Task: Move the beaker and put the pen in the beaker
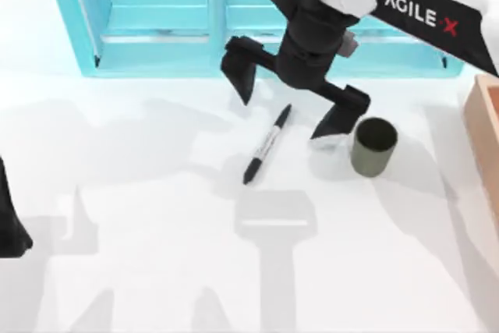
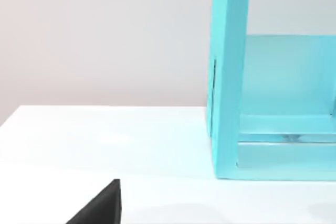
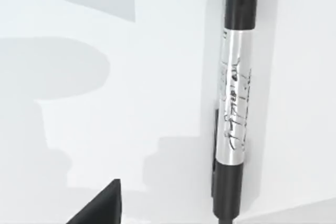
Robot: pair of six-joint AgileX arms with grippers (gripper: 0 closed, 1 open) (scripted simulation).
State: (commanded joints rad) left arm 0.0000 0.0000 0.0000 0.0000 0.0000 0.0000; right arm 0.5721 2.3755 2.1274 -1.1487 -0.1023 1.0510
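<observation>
Nearest the front edge, the white table [image 1: 156,271] lies bare across its whole width, crossed by grey shadows, giving wide room to move. At the left edge sits my left gripper [image 1: 9,228], parked low and well apart from everything; whether its fingers are spread or closed I cannot tell. The left wrist view looks across open tabletop toward the turquoise shelf's [image 2: 228,77] side wall.

Farther in, near the middle, the pen [image 1: 267,144] lies flat on the table, slanting from near-left to far-right, black at both ends with a light grey printed barrel between. The right wrist view looks straight down on that barrel [image 3: 235,108], with free table on both sides of it. Just to the right stands the beaker [image 1: 373,147], upright, its rim open, apart from the pen.

Above the pen's far end hangs my right gripper [image 1: 292,103], spread wide and holding nothing: one finger [image 1: 240,72] is left of the pen, the other finger [image 1: 343,115] comes down close beside the beaker's left rim.

A brown box edge [image 1: 485,138] borders the right side. The shelf closes off the far edge.
</observation>
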